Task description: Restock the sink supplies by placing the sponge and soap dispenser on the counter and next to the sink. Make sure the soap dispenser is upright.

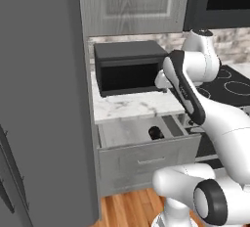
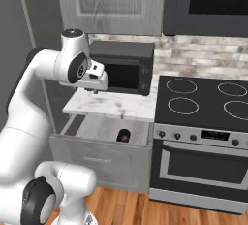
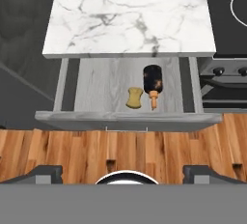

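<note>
White arm raised, end effector (image 3: 123,170) open, pointing down

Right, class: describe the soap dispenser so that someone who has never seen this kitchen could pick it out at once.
Find the white marble counter left of the black stovetop; beneath it a grey drawer stands pulled open. Inside lies the soap dispenser, on its side: a squat black bottle with an orange-brown pump, unlike the smaller yellow sponge beside it.

Open drawer (image 3: 96,80) under marble counter (image 3: 128,27): sponge (image 3: 134,97) and soap bottle (image 3: 152,83) lying inside, just beside each other, pump toward drawer front. Microwave (image 1: 129,67) on counter.
</note>
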Motion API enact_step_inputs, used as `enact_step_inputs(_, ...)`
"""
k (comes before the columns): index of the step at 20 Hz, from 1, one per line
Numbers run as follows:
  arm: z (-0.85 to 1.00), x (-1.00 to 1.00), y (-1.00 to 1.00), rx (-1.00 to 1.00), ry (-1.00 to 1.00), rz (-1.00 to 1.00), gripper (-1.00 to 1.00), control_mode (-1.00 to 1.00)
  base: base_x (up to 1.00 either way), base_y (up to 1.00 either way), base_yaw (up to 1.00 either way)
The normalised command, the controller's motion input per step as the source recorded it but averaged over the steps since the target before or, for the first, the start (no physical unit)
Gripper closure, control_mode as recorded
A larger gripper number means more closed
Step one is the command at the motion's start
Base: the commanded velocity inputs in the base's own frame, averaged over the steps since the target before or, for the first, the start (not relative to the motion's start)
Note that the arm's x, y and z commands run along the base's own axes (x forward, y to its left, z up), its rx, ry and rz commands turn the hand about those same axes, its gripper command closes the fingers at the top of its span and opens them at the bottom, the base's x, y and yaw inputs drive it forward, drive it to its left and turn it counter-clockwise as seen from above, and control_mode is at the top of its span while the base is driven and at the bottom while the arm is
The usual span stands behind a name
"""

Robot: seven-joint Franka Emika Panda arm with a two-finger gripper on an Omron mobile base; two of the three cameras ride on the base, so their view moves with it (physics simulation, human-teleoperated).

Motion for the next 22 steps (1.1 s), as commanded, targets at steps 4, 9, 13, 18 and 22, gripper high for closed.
enact_step_inputs(4,0.00,0.00,0.00,0.00,0.00,0.00,-1.00,1.00,0.09,-0.34,0.03)
enact_step_inputs(9,-0.13,0.01,0.00,0.00,0.00,0.00,-1.00,-1.00,0.00,0.00,0.00)
enact_step_inputs(13,-1.00,0.19,-0.05,0.00,0.03,0.00,-1.00,-1.00,0.00,0.00,0.00)
enact_step_inputs(18,-1.00,0.04,-0.02,0.00,0.04,0.00,-1.00,-1.00,0.00,0.00,0.00)
enact_step_inputs(22,-0.89,0.12,-0.03,0.00,0.14,0.00,-1.00,-1.00,0.00,0.00,0.00)
